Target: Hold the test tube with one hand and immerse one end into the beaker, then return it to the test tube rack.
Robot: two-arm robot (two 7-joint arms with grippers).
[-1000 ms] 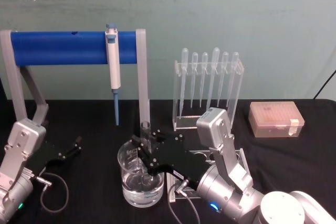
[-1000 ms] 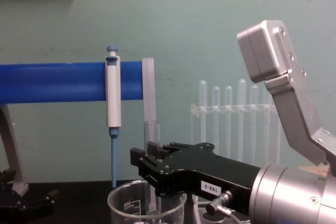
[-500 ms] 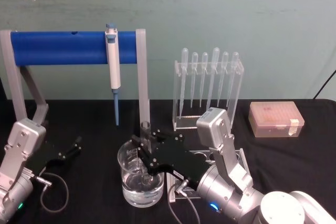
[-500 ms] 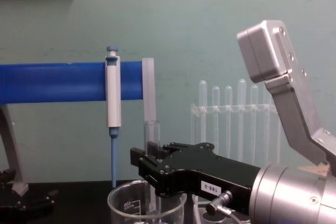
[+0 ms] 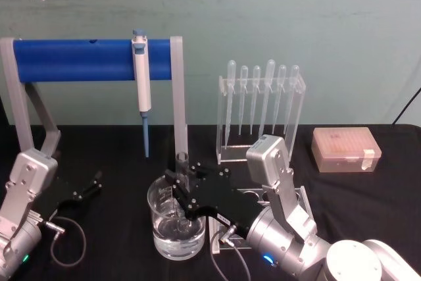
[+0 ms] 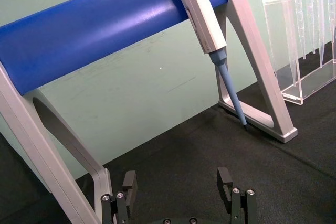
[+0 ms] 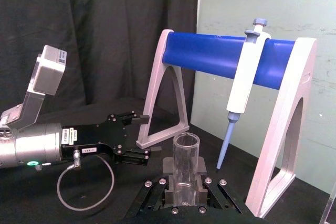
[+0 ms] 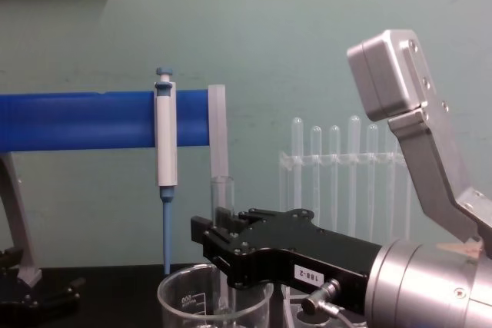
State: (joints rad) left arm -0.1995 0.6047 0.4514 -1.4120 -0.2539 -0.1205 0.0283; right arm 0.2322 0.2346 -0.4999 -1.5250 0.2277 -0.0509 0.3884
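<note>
Head view: the black two-jaw right gripper [image 5: 179,185] is clamped on a clear glass test tube [image 5: 182,160]. The tube is upright, with its open rim above the jaws and its lower part down inside the wide clear glass beaker [image 5: 176,241] of water on the black table [image 5: 118,228]. The black left gripper [image 5: 99,183] rests low at the table's left, jaws spread apart and empty.

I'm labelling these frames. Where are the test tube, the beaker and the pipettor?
test tube [image 7: 186,165]: right wrist view, clear wall below its open rim.
beaker [image 8: 184,309]: chest view, front wall below the rim.
pipettor [image 5: 141,87]: head view, white body.
</note>
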